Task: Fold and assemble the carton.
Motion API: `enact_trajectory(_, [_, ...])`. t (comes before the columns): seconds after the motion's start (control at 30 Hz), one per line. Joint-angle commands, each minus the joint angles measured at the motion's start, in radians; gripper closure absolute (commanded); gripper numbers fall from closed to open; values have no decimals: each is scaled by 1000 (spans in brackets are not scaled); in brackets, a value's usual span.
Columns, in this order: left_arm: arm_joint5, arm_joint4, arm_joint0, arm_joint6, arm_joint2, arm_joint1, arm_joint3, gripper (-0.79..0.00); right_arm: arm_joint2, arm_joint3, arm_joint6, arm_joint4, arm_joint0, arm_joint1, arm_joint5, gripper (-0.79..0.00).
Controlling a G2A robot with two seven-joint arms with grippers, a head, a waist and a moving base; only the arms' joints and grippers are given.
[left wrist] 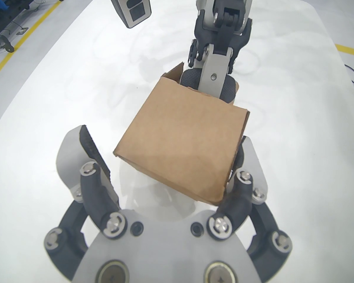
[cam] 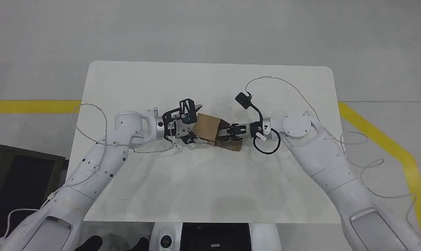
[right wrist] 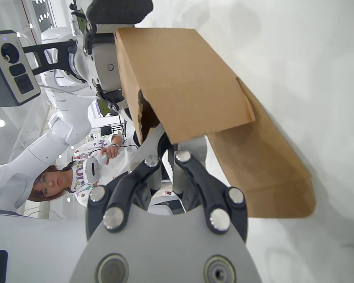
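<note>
The left tool [left wrist: 164,136] is spread around the near end of the carton [left wrist: 183,142]. One finger [left wrist: 247,160] touches the carton's corner; the other stands apart from the box. The carton, a partly formed brown cardboard box, is held up over the middle of the white desk [left wrist: 298,104]. At its far end, the right tool [left wrist: 214,88] is pinching one wall, with a pad inside and a finger outside. One flap [right wrist: 268,178] hangs in the air beside that tool.

white table [cam: 197,185] | grey floor [cam: 197,21] | yellow floor stripe [cam: 33,106] beside table | black frame [left wrist: 17,1] on floor past table
</note>
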Motion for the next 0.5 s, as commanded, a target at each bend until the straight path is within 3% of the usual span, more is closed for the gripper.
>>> enact_trajectory(0.0, [2, 3, -2, 1, 4, -3, 5, -785, -19, 17, -4, 6, 14, -10, -5, 0])
enact_trajectory(0.47, [4, 20, -2, -6, 2, -10, -2, -785, -79, 111, 1, 17, 80, -52, -55, 0])
